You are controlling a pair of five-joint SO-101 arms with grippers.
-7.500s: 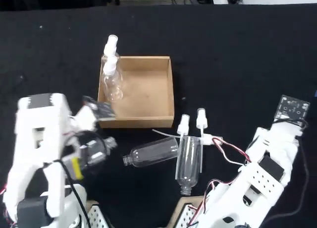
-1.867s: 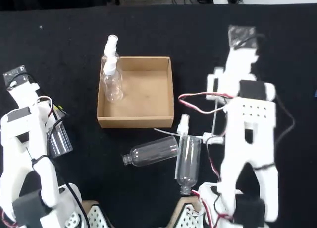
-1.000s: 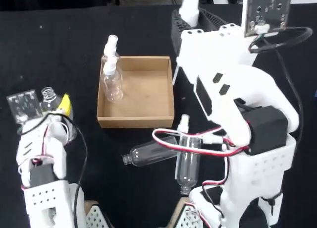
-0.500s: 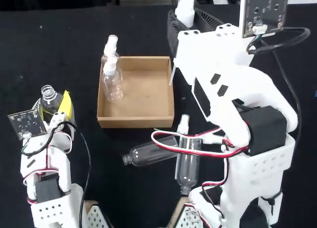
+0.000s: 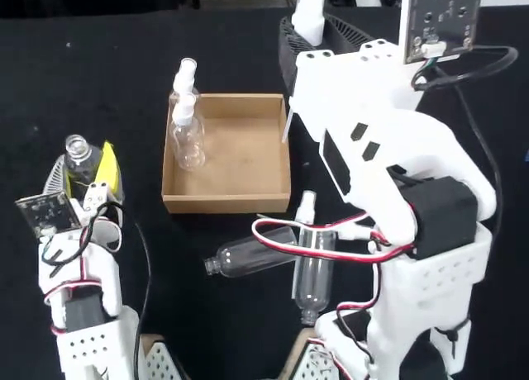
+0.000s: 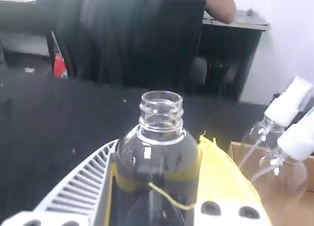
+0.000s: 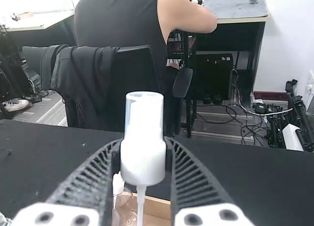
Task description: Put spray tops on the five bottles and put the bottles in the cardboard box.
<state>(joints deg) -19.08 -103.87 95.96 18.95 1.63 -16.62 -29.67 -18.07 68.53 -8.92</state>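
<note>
Black desk (image 5: 99, 83): left fingers (image 6: 223, 177) pinch an uncapped clear plastic bottle (image 6: 159, 152) upright at 9 o'clock; right fingers (image 7: 189, 177) pinch a white spray top (image 7: 143, 157) near 12 o'clock. Judged best: centre its tube over the neck before lowering.

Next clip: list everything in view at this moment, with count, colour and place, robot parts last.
table: one, black
cardboard box: one, brown, mid-table
capped bottles: two, clear with white spray tops, standing at the box's far-left corner
open bottles: two, clear, lying in front of the box
loose spray top: at least one, white, beside the lying bottles
held bottle: one, clear, uncapped, upright
held spray top: one, white
left gripper: white and yellow, shut on held bottle
right gripper: black, shut on held spray top
</note>
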